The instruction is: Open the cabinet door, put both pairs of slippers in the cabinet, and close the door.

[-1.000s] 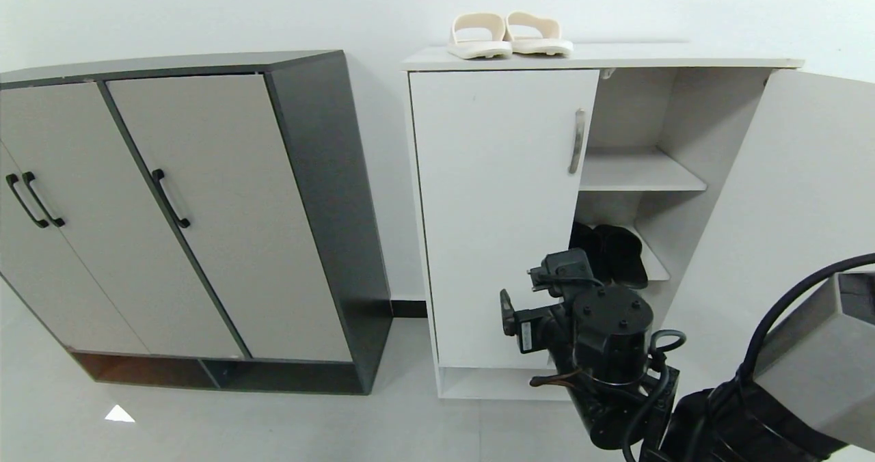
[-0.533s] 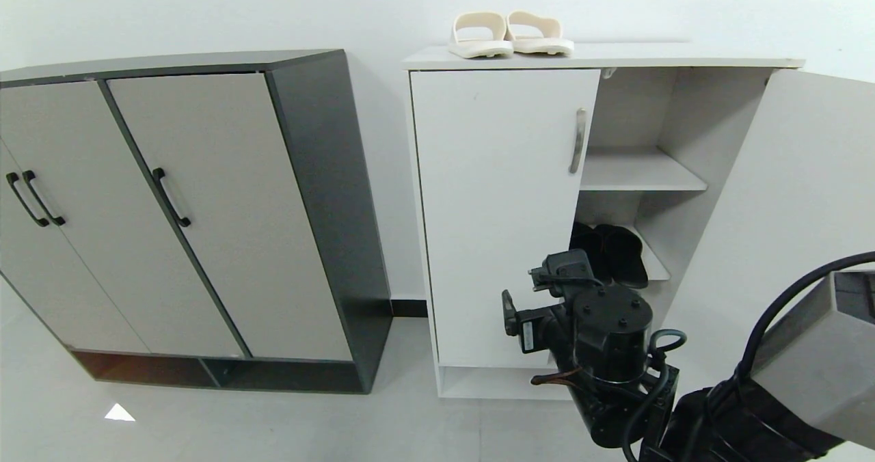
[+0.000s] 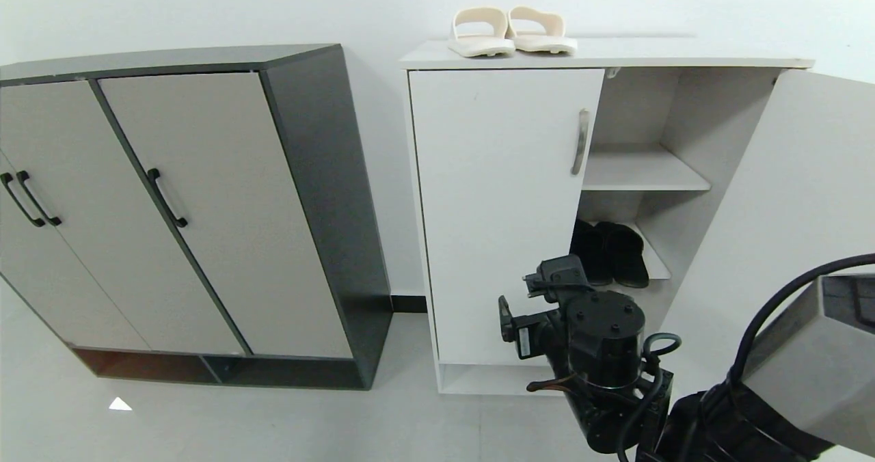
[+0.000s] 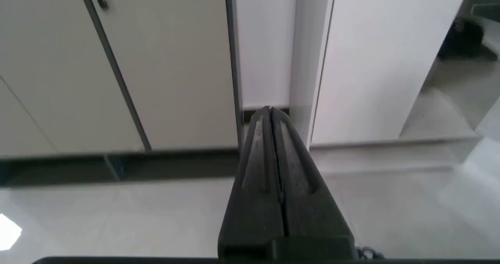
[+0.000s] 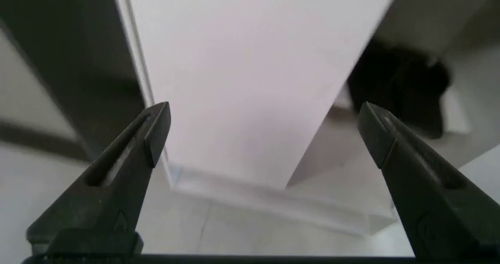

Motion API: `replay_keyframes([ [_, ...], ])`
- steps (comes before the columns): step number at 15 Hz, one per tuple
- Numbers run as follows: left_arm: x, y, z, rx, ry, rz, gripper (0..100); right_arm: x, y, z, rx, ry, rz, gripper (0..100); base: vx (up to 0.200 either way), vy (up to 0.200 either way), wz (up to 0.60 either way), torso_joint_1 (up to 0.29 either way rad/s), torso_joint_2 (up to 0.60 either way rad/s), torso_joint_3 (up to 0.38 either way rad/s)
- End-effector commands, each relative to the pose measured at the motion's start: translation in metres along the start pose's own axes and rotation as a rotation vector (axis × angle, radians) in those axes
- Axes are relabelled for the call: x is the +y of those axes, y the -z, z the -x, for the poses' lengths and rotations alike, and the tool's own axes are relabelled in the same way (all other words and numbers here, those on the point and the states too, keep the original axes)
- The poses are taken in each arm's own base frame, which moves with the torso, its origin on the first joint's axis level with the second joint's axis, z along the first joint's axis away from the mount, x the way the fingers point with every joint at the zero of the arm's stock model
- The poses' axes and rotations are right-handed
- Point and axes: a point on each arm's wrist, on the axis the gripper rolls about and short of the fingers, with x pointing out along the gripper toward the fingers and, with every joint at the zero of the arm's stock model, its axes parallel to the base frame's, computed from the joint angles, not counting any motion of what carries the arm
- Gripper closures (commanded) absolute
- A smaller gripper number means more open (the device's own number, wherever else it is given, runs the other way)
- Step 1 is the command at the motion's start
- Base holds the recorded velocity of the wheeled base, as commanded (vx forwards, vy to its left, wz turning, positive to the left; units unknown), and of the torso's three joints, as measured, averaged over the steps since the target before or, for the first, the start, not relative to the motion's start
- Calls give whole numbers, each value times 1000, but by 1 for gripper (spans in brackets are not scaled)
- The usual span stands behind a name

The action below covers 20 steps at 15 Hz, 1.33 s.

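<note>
Screening black slippers partly: shut white door.

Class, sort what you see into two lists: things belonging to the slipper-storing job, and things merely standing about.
Job: white cabinet, its open door, beige slippers on top, black slippers on a shelf inside.
Standing about: grey cabinet, doors shut.

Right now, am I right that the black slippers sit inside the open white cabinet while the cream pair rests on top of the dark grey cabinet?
Not quite: the head view shows the cream pair on top of the white cabinet, not the dark grey cabinet. The black slippers do sit inside it.
</note>
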Motion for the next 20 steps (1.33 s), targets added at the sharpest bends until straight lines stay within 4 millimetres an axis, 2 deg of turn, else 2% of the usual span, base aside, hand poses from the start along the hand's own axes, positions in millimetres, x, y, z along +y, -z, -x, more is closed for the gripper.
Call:
replay_keyframes([
  [1, 0, 0, 0, 0, 1, 0, 100, 1, 1, -1, 0, 1, 0, 0, 0, 0, 0, 61, -378, -369],
  [9, 0, 0, 0, 0, 0, 0, 100, 0, 2, -1, 2, 4, 2, 0, 0, 0, 0, 101, -502, -348],
  [20, 0, 0, 0, 0, 0, 0, 100, 1, 6, -3, 11, 5, 9, 0, 0, 0, 0, 179, -492, -317],
])
